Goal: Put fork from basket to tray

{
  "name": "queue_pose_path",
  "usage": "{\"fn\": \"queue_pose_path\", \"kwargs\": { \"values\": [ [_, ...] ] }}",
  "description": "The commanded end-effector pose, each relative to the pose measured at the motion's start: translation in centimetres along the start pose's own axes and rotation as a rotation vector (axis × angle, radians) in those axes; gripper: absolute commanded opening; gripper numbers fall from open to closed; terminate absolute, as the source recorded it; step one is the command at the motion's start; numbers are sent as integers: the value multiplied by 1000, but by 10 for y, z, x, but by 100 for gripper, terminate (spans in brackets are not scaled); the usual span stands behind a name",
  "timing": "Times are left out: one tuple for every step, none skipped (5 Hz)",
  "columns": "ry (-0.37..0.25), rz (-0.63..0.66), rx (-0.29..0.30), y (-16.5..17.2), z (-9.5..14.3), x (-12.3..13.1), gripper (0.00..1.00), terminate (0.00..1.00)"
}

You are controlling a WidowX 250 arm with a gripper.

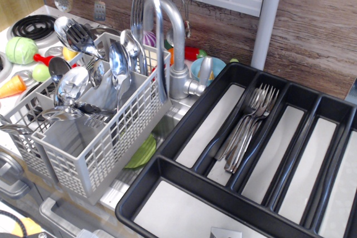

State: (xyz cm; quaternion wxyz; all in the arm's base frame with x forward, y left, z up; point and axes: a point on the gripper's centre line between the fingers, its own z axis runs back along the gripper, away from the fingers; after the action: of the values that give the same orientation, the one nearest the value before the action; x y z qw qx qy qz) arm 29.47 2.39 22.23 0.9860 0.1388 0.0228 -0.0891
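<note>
A long slim shiny steel utensil point(158, 48) hangs almost upright from the top edge of the view, in front of the tap and over the right rim of the grey lattice basket point(106, 137). Its upper end is cut off, so I cannot tell whether it is a fork. My gripper is out of view above the frame. The basket holds several spoons and one upright fork point(136, 15) at its back. The black tray point(167, 165) lies at the right with several forks point(245, 132) in its second compartment.
A steel tap point(175, 37) stands between basket and tray. Toy vegetables and stove rings lie at the far left. A green plate point(142, 154) lies under the basket. A grey post point(268, 20) rises behind the tray, and a wooden shelf hangs overhead.
</note>
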Motion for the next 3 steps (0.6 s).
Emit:
{"fn": "queue_pose_path", "kwargs": {
  "values": [
    [-49,-51,1,-32,-11,-2,0,0],
    [-89,-98,26,-43,-25,4,0,0],
    [-88,-125,14,-57,-33,11,0,0]
  ]
}}
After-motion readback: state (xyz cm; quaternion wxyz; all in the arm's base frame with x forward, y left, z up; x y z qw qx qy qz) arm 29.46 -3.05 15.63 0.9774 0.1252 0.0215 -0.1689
